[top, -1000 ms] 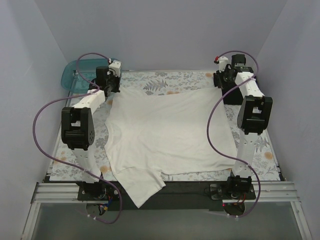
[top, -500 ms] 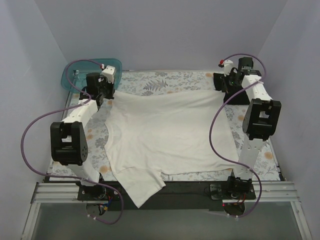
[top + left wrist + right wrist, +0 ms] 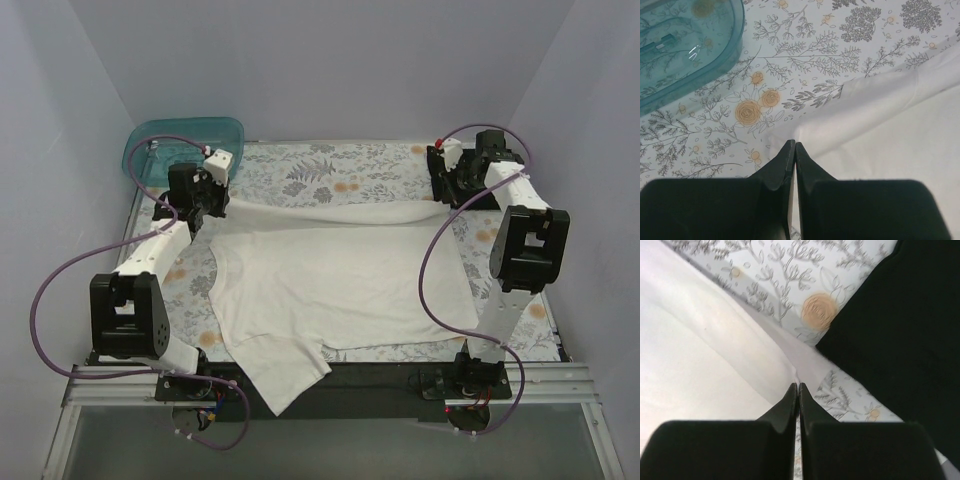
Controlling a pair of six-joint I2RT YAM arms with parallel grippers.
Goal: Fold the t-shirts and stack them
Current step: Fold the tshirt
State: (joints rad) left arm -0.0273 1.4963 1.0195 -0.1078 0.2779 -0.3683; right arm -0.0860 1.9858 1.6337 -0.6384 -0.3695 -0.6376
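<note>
The cream-white t-shirt (image 3: 340, 280) lies spread on the floral cloth, one sleeve hanging over the near edge. Its far hem is lifted and drawn into a rolled band (image 3: 330, 212) between the two grippers. My left gripper (image 3: 205, 200) is shut on the hem's left corner, seen in the left wrist view (image 3: 792, 146) with white fabric (image 3: 890, 125) beside the tips. My right gripper (image 3: 450, 190) is shut on the right corner, seen in the right wrist view (image 3: 796, 386) on white fabric (image 3: 700, 340). Black fabric (image 3: 900, 315), seemingly the black t-shirt, lies just right of it.
The grey-and-orange floral cloth (image 3: 330, 165) covers the table. A translucent teal tub (image 3: 185, 140) stands at the far left corner, also in the left wrist view (image 3: 680, 50). Purple cables loop beside both arms. Grey walls close in on three sides.
Both grippers moved toward the near side with the far hem, which now lies as a band partway over the shirt. More floral cloth shows at the back. Both arms' elbows dropped nearer.
</note>
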